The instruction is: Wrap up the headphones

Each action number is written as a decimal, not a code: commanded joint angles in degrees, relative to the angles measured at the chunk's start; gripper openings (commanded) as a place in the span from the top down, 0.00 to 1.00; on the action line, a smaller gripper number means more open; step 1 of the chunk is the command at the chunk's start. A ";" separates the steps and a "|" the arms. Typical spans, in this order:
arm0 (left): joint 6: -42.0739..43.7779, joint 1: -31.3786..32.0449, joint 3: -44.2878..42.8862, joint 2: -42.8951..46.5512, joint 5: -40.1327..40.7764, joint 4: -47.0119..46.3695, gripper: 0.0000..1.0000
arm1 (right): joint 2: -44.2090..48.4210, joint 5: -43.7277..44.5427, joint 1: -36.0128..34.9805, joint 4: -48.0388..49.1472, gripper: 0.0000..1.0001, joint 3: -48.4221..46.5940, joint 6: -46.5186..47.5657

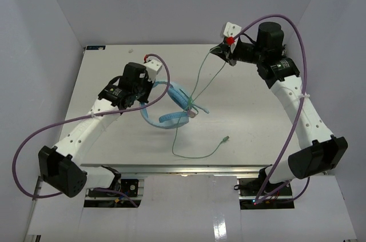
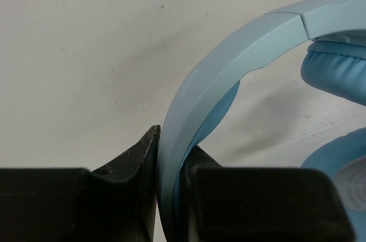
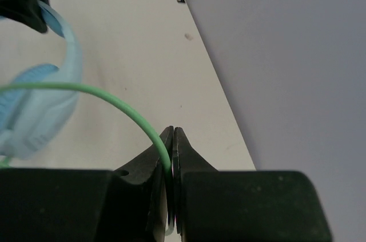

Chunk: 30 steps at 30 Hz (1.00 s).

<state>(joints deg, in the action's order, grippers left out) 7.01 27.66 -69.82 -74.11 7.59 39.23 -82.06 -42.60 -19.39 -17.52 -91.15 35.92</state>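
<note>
Top external view: of two arms, the left arm (image 1: 91,121) stretches low, jaws closed tight on the headband (image 2: 229,59) of one pair of headphones (image 1: 174,118) over the counter (image 1: 251,127). The right arm (image 1: 297,102) stands raised, jaws pinching their single cable (image 1: 199,73).

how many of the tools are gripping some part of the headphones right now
2. The left tool is shut on the blue headband, left of centre; the right tool is shut on the green cable, farther back on the right.
</note>
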 commanded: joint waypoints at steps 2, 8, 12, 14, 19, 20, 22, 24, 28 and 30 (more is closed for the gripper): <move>-1.91 0.19 -6.19 -3.62 18.79 -1.43 1.00 | 5.97 -2.86 -0.03 2.20 0.92 -5.28 -5.44; -2.64 0.20 -10.12 -5.80 24.69 -2.78 1.00 | 7.44 1.73 -0.03 -1.31 0.92 -6.84 -3.71; -0.21 0.20 -11.18 -6.49 26.40 -2.76 1.00 | 8.69 9.32 -0.03 -3.33 0.92 -3.19 2.75; 1.30 0.20 -10.30 -6.57 29.50 -3.00 1.00 | 9.34 14.50 -0.03 -3.90 0.92 -1.89 7.77; 2.44 0.20 -9.43 -6.35 35.57 -4.29 1.00 | 10.68 18.69 -0.11 -5.99 0.92 1.65 15.72; 2.45 0.20 -9.70 -6.39 35.73 -4.32 1.00 | 10.82 19.64 -0.34 -5.88 0.92 2.67 17.10; 3.00 0.23 -10.52 -6.28 35.60 -4.14 1.00 | 11.24 24.07 -1.70 -4.61 0.92 5.47 20.83; 4.14 0.61 -11.08 -5.84 34.52 -3.82 1.00 | 11.61 29.81 -2.65 -0.84 0.92 9.74 24.00; 7.92 3.74 -8.97 -4.03 37.15 -3.61 1.00 | 10.44 36.86 -3.18 6.76 0.92 15.31 30.43; 7.99 4.68 -7.87 -2.32 35.81 -2.48 1.00 | 9.10 37.97 -3.19 9.88 0.92 16.52 30.65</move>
<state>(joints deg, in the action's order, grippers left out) 13.47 29.96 -78.29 -81.81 42.33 37.74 -71.72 -12.55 -22.44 -17.66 -76.55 60.68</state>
